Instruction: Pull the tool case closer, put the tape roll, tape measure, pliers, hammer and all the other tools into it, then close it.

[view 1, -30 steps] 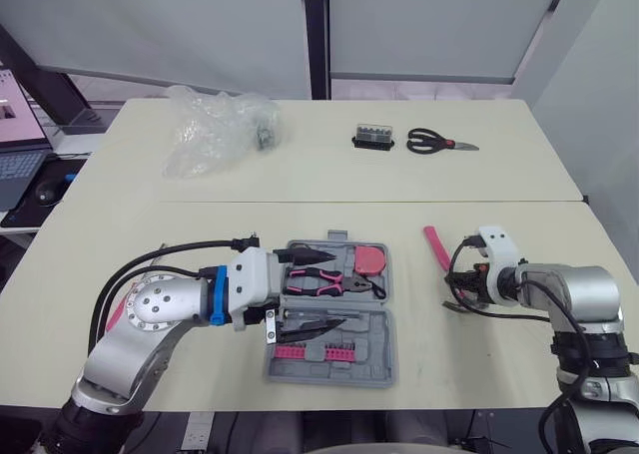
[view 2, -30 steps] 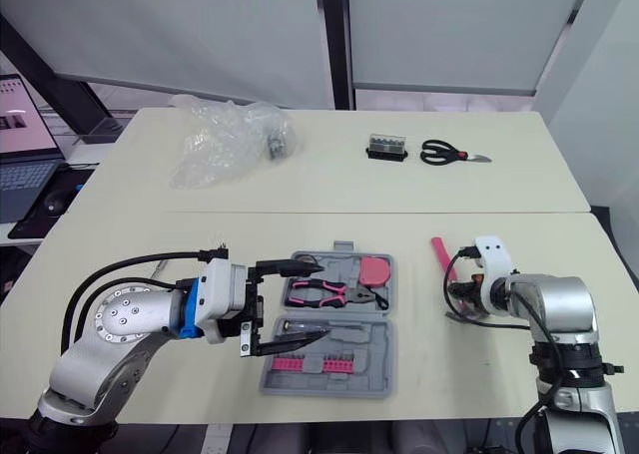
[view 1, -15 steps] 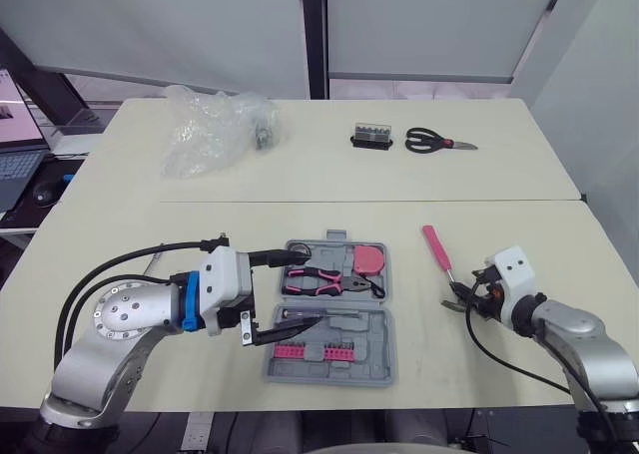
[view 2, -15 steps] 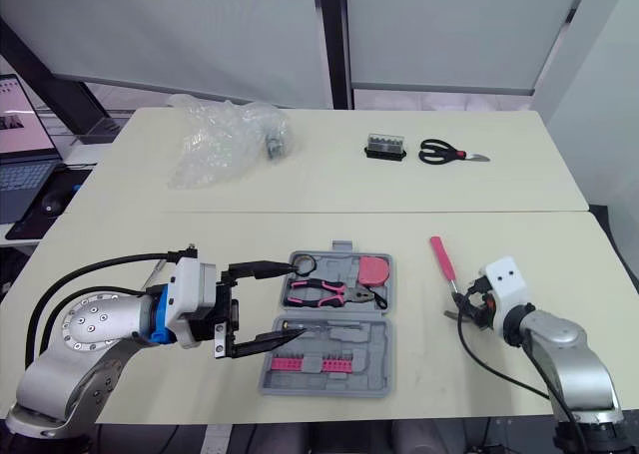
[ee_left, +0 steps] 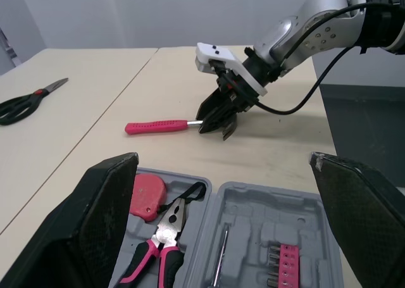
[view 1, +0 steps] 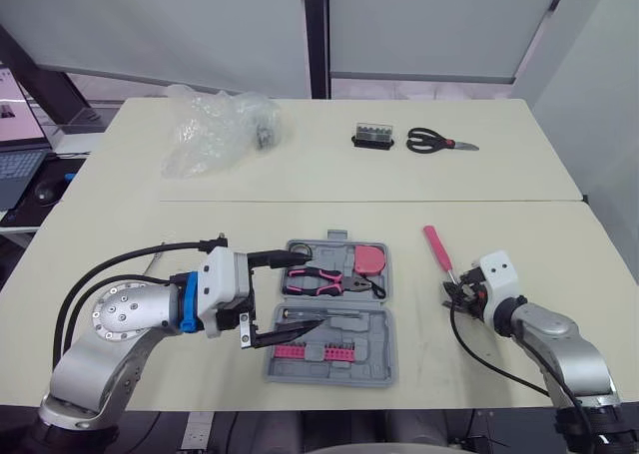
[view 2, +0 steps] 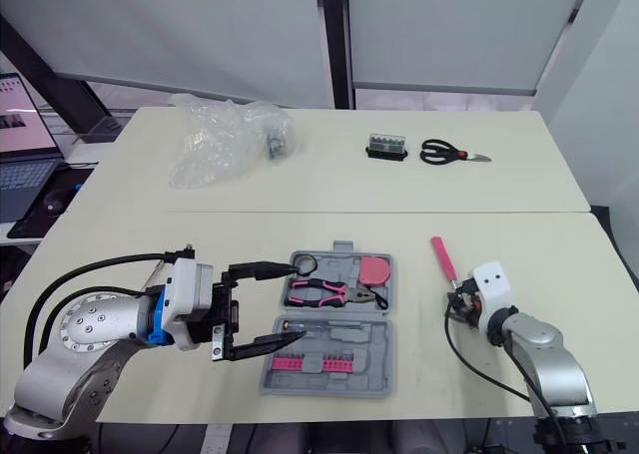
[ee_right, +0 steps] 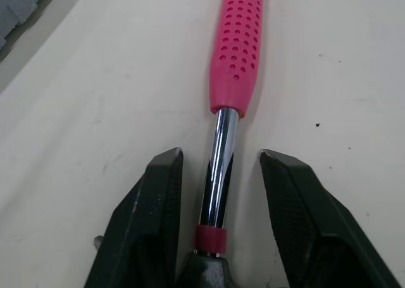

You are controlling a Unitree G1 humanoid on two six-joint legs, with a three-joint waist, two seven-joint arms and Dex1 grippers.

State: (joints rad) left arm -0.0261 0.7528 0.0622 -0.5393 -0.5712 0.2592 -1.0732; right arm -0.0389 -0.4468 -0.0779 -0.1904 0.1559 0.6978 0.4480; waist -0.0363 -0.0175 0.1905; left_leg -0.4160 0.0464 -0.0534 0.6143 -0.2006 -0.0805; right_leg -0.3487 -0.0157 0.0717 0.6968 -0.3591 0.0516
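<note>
The grey tool case (view 1: 374, 366) lies open at the table's front centre. It holds pink-handled pliers (view 1: 318, 280), a pink tape measure (view 1: 370, 258), a screwdriver and a strip of bits (view 1: 312, 351). My left gripper (view 1: 310, 288) is open at the case's left edge, fingertips over the pliers and the screwdriver, holding nothing. The hammer (view 1: 436, 244), with a pink handle (ee_right: 240, 41) and a chrome shaft (ee_right: 218, 158), lies on the table right of the case. My right gripper (view 1: 457, 296) is open, with its fingers (ee_right: 152, 218) on either side of the shaft, a gap on each side.
Black scissors (view 1: 439, 142) and a small black bit box (view 1: 373, 136) lie at the far side of the table. A crumpled clear plastic bag (view 1: 215, 127) sits at the far left. A laptop (view 1: 15, 145) stands on a desk beyond the left edge.
My left gripper has drawn back to the left, from over the case to its left edge. My right forearm has dropped lower, with its gripper still at the hammer's shaft. The hammer has not moved.
</note>
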